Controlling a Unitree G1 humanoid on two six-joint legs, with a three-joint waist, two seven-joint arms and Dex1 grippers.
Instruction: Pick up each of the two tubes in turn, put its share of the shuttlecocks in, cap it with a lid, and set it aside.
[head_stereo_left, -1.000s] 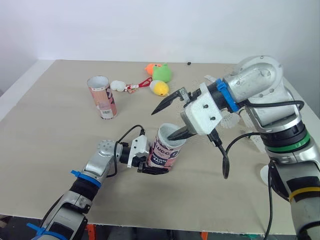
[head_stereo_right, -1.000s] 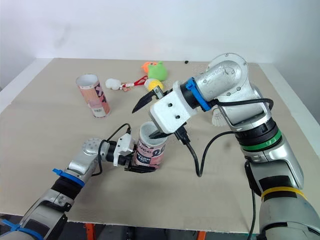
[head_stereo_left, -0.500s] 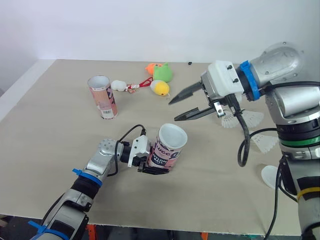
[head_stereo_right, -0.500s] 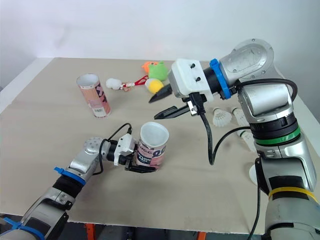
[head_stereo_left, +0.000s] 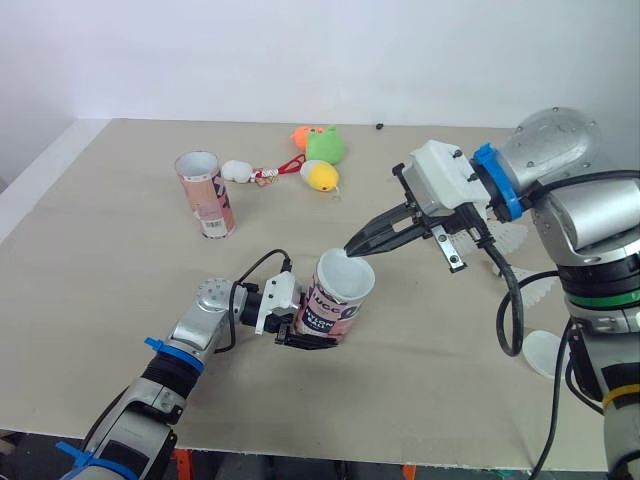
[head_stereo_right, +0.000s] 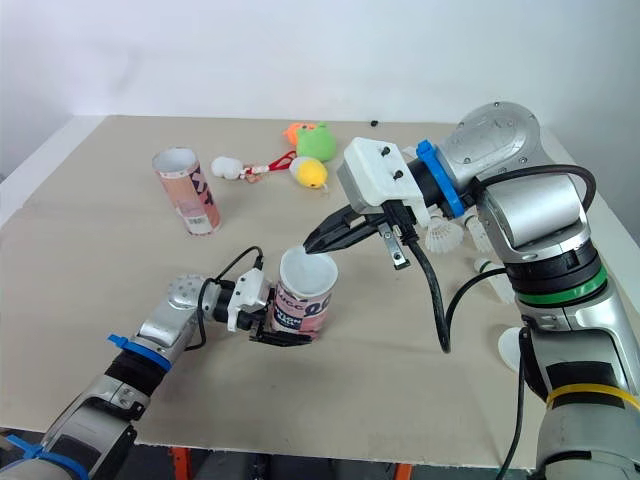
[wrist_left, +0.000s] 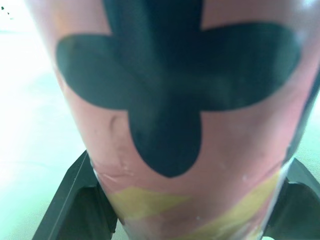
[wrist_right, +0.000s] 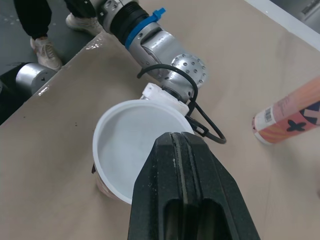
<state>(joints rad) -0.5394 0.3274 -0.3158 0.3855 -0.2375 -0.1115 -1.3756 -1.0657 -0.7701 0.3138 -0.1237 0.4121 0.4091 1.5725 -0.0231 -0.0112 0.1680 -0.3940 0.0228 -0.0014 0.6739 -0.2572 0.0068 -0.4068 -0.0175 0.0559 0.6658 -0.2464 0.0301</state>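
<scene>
From the head, my left gripper (head_stereo_left: 303, 325) is clenched around the lower part of a pink printed tube (head_stereo_left: 338, 295), which tilts over the tan table (head_stereo_left: 120, 260). My right gripper (head_stereo_left: 352, 246), fingers pressed together with nothing between them, points at the tube's rim. A second tube (head_stereo_left: 206, 194) stands well apart, near soft plush toys (head_stereo_left: 322, 146). My right arm partly covers the feathered shuttlecocks (head_stereo_right: 443, 236) and a flat white lid (head_stereo_left: 541, 351).

In the left wrist view, the glossy tube wall, marked with a black clover, sits between my fingers (wrist_left: 80, 205).

In the right wrist view, my joined fingers hide part of the tube's round white mouth.
</scene>
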